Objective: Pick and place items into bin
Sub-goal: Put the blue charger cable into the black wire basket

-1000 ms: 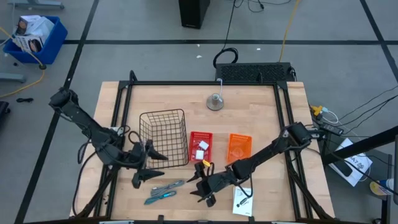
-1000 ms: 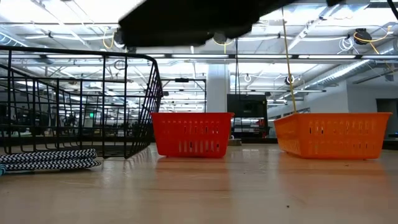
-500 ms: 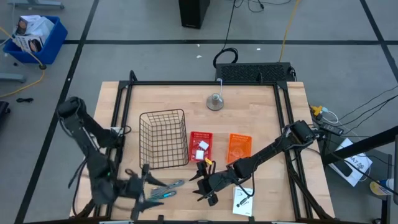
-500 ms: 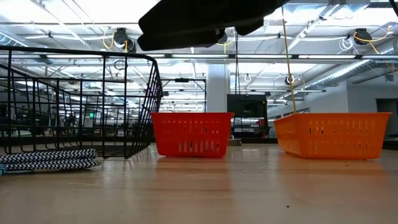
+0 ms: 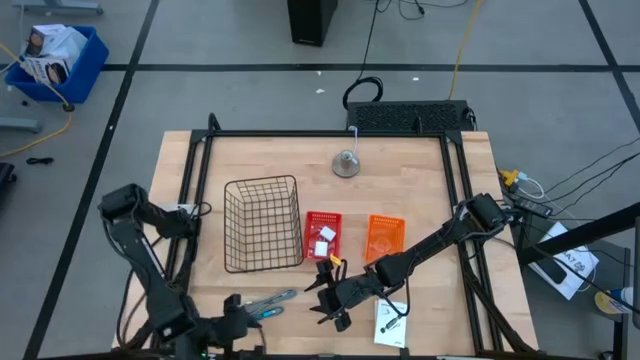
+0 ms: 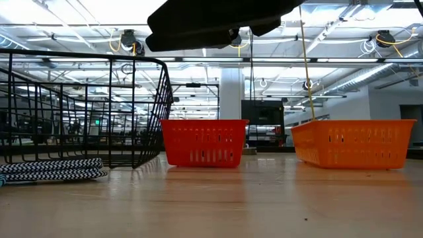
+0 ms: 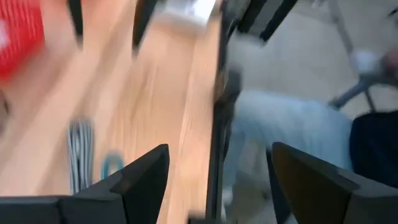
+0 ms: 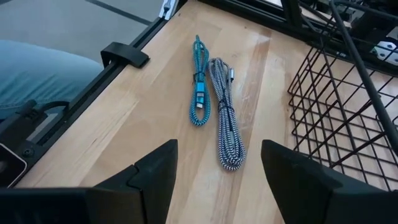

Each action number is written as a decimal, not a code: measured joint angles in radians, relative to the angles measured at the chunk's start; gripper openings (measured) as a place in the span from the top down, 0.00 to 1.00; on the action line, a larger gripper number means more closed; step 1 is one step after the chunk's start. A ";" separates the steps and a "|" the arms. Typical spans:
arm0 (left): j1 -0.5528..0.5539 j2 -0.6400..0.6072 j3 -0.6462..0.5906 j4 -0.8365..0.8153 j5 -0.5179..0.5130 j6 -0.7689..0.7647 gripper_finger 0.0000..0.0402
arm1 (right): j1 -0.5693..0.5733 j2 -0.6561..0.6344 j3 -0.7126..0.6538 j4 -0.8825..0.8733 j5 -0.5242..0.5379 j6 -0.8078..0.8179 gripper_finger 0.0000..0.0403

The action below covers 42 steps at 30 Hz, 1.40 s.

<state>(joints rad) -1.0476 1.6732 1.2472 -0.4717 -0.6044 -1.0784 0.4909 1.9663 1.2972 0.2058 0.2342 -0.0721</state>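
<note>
Table [image 5: 420, 160] | left pincer [image 5: 232, 318] retreated to near edge, apart | right pincer [image 5: 322, 295] unmoved, apart

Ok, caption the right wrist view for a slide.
Open right end effector above two coiled cables beside the wire basket.

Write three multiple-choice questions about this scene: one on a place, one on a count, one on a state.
1. Where do the two coiled cables lie?
A. On the table beside the wire basket
B. Inside the red bin
C. On the floor

2. How many plastic bins stand on the table?
A. One
B. Two
C. Four

3. How are the right gripper fingers?
A. Open and empty
B. Shut on a cable
C. Shut on a packet

Answers: 1 A, they rest on wood next to the basket. 2 B, one red, one orange bin. 3 A, nothing sits between them.
</note>
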 joint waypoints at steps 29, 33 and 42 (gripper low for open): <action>0.035 0.248 -0.001 -0.347 0.498 -0.435 0.27 | -0.008 0.000 0.000 0.006 -0.001 -0.049 0.44; 0.037 0.267 -0.001 -0.355 0.500 -0.438 0.27 | -0.008 0.000 0.000 0.006 -0.001 -0.049 0.44; 0.046 0.268 0.000 -0.353 0.487 -0.442 0.28 | -0.008 0.000 0.000 0.006 -0.001 -0.049 0.44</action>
<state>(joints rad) -1.0012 1.9415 1.2472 -0.8246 -0.1179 -1.5208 0.4831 1.9663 1.2972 0.2123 0.2337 -0.1207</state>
